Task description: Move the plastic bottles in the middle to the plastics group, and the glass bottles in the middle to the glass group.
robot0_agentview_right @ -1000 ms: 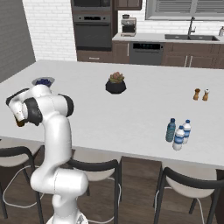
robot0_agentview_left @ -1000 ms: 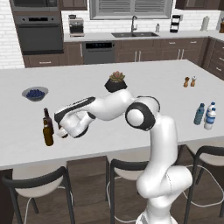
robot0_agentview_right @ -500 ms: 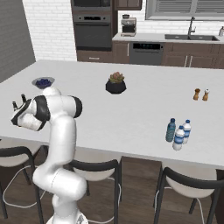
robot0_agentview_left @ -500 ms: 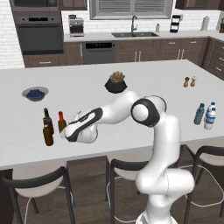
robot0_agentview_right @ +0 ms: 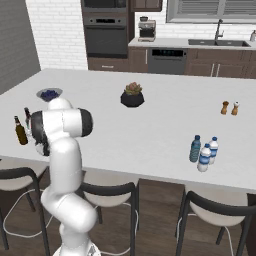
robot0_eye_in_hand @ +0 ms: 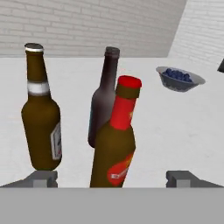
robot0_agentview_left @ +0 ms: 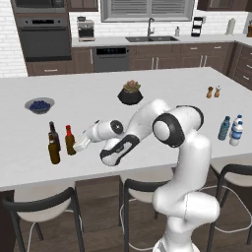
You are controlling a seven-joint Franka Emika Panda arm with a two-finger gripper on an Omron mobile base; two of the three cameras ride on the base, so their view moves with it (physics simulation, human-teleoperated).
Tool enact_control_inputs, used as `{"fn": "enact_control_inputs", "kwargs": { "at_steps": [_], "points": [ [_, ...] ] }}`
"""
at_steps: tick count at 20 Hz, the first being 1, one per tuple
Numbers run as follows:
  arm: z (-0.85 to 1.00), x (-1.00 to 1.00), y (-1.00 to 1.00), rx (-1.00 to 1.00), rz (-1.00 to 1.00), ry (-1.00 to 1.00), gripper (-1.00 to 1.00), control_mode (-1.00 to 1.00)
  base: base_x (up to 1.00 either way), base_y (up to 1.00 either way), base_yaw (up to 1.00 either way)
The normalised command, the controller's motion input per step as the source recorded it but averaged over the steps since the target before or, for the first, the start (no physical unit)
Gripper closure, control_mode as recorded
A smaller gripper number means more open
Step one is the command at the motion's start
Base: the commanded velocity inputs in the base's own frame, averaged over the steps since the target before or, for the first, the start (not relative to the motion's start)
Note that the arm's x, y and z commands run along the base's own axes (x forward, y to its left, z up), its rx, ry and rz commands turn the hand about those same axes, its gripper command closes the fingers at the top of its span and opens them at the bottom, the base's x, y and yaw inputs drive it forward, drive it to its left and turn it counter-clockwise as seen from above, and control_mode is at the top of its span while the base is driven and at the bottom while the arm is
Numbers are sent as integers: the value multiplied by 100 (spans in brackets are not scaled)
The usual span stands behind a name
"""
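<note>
White counter (robot0_agentview_left: 147, 83): red-capped bottle (robot0_eye_in_hand: 114, 144) between wide-spread hand (robot0_eye_in_hand: 111, 179) fingertips (hand view), blueberry bowl (robot0_eye_in_hand: 180, 78) behind.

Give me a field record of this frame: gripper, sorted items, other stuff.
gripper: open, red-capped bottle standing between the tips, not gripped
glass group: two brown bottles, red-capped one beside them
plastics: three bottles together at counter's far right
counter: white island
other: blueberry bowl, potted plant, two shakers
</note>
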Motion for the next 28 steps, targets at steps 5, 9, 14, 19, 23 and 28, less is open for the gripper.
{"fn": "enact_control_inputs", "kwargs": {
  "at_steps": [5,9,14,19,23,28],
  "points": [
    [100,10,-32,0,0,7,-100,-100,0,0,0],
    [100,12,-51,0,-2,17,-100,-100,0,0,0],
    [84,1,-69,0,-5,24,-100,-100,0,0,0],
    [66,-35,-91,0,-15,25,-100,-100,0,0,0],
    [26,-99,-100,2,-26,3,-100,-100,0,0,0],
    [61,-94,-95,5,-20,-10,-100,-100,0,0,0]
  ]
}}
